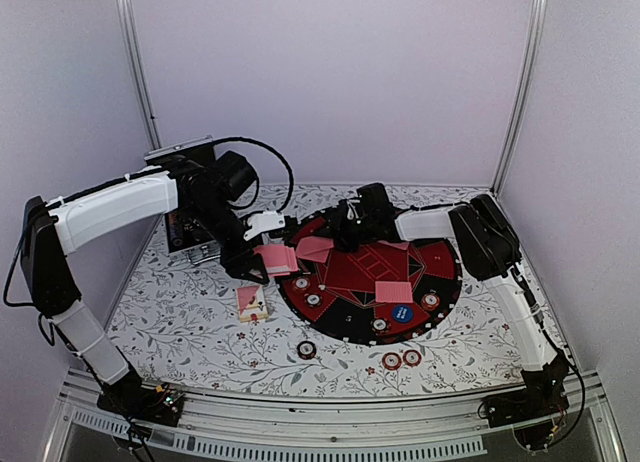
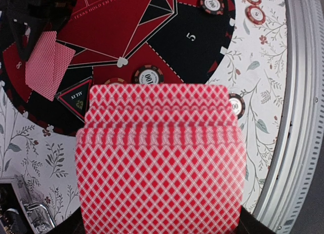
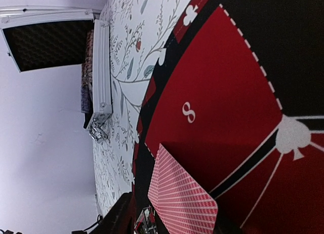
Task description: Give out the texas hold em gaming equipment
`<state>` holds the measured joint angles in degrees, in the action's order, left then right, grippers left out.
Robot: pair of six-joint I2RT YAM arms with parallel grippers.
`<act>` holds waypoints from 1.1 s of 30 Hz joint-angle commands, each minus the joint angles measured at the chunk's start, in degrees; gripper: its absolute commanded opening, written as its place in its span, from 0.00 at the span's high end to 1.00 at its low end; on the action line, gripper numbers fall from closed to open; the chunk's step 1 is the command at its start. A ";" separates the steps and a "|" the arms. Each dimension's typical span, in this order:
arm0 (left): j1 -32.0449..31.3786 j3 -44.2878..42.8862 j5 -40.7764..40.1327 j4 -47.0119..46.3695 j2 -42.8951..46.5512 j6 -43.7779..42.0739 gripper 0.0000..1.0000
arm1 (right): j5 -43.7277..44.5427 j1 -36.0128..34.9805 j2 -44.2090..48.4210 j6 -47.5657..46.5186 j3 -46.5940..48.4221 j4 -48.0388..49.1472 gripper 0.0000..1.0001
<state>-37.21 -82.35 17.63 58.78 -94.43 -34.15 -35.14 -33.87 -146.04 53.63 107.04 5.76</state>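
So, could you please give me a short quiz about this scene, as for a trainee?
1. True or false: the left hand holds a stack of pink-backed cards.
2. Which number marks the red sector beside the card in the right wrist view? A) 5 B) 8 C) 3
3. Fill in: the blue button disc lies on the round black-and-red ____.
Key: 1 true; 2 B; 3 mat.
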 commanded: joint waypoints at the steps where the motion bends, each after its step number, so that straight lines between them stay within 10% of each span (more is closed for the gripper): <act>1: 0.34 0.34 1.79 -1.48 0.76 0.40 1.00 | 5.33 -0.59 2.95 -5.02 1.17 -8.60 0.51; 33: 0.38 -0.41 1.94 -0.87 0.38 0.67 1.00 | 13.00 -2.75 6.24 -15.16 4.44 -24.69 0.33</act>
<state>-37.21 -82.21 18.76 58.63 -94.43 -33.95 -24.88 -36.36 -139.13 41.69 109.84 -14.31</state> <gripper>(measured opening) 0.659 0.650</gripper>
